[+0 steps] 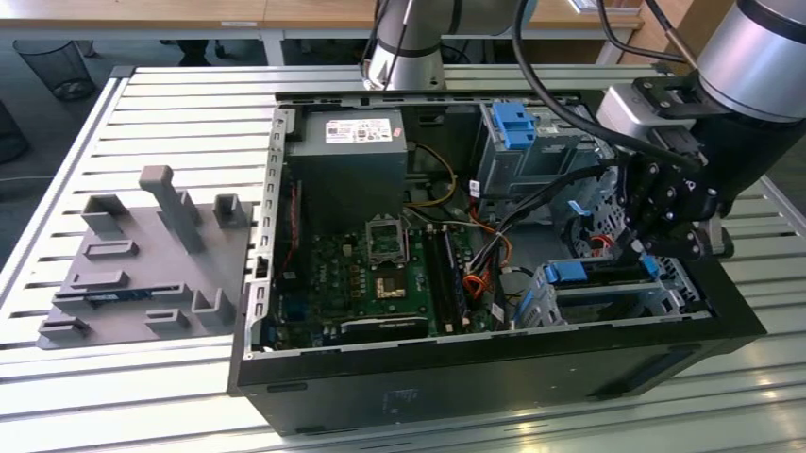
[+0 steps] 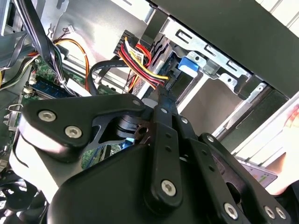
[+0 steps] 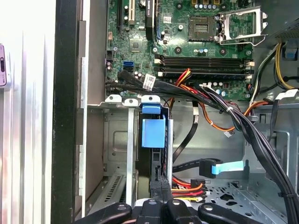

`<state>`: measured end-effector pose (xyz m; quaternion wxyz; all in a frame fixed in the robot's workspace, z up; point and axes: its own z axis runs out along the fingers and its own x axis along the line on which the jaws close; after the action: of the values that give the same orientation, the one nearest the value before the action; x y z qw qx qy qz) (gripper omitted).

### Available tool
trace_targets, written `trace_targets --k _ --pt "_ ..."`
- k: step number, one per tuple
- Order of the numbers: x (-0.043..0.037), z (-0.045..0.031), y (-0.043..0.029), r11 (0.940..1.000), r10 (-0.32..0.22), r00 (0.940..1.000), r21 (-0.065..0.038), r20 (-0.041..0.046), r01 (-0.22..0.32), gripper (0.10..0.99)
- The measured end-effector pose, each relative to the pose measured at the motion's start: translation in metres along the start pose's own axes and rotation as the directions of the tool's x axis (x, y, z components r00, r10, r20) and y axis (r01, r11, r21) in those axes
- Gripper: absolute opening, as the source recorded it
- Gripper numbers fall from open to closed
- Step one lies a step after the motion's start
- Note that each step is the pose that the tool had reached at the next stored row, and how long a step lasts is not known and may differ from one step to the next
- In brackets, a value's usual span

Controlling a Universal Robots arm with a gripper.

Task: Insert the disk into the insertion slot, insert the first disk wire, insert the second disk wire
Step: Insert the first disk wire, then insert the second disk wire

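Observation:
The disk (image 1: 582, 274), framed by its blue caddy, sits inside the insertion slot (image 1: 624, 300), the low silver cage in the case corner at the exterior view's right. Both wrist views show the caddy's blue end (image 3: 153, 132) (image 2: 188, 65) in the cage mouth (image 3: 117, 140). My gripper (image 1: 629, 257) hangs just above the cage. It is shut beside the black connector (image 3: 159, 187) of a disk wire with red, yellow and black leads (image 2: 140, 58), right at the disk's end. A second black wire with a blue tab (image 3: 223, 168) lies loose beside it.
The green motherboard (image 1: 377, 274) fills the case floor, with cable bundles (image 3: 233, 114) crossing over it. A tall grey bay with a blue latch (image 1: 514, 123) and the power supply (image 1: 346, 160) stand at the back. A grey fixture plate (image 1: 139, 264) lies on the slatted table at the exterior view's left.

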<state>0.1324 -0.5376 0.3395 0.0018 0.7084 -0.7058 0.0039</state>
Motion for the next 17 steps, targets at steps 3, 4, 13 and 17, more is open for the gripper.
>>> trace_targets --k 3,4,13,17 --pt "0.0000 -0.0005 0.0000 1.0000 0.000 1.0000 0.000 -0.0001 0.000 0.106" --pt "0.0000 -0.0007 0.0000 1.0000 0.000 1.0000 0.000 -0.0002 0.000 0.106" --pt "0.0000 -0.0014 0.0015 1.0000 0.000 1.0000 0.000 -0.0001 0.000 0.106" --pt "0.0000 -0.0014 0.0026 1.0000 0.000 1.0000 0.000 -0.0001 0.000 0.106"
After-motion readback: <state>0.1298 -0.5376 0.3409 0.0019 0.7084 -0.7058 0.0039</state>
